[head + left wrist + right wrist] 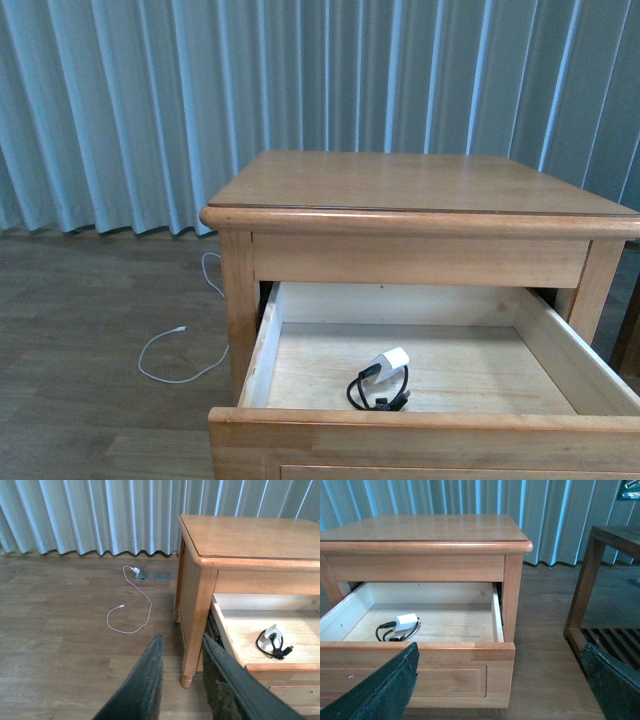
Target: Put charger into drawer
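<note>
Charger (390,360) inside open drawer (420,426), cable seemingly coiled

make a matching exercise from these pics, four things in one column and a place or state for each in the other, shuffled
Column one:
1. charger
2. thin white cable
3. drawer
4. right tool

Column two:
a. pulled open
b. lying on the wooden floor
c. open wide, holding nothing
d. lying on the pale wood inside the drawer

Pairs: 1-d, 2-b, 3-a, 4-c
</note>
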Available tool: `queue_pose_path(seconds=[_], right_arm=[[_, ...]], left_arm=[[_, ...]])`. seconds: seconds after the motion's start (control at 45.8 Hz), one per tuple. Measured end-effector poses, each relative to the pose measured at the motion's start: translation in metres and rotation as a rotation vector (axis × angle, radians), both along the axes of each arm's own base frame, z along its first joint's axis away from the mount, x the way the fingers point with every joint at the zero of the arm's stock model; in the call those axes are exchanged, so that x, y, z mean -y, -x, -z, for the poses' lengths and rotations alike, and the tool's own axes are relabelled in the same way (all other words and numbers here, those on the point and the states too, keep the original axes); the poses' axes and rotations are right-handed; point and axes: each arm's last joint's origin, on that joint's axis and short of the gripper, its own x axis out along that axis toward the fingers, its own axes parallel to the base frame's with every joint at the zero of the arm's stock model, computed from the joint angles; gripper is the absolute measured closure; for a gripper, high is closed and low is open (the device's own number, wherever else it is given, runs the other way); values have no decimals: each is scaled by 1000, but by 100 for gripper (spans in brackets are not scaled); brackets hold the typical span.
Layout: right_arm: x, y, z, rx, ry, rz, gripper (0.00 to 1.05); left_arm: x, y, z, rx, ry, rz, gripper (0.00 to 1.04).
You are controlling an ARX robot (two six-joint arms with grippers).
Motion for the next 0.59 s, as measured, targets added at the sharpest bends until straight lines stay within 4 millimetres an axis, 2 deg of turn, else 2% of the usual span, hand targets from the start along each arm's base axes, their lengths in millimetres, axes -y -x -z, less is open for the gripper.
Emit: queue_pose_path(seconds=[0.131,0.393,0.589], right_arm=[[0,0,0,0,0,0,8],[0,0,0,0,0,0,8],[0,0,0,0,0,0,8]], left_arm=[[-7,3,14,2,-1,-5,101],[-23,8,35,9,-2,-15,101],[-24,19,44,4,-2,-11,101]])
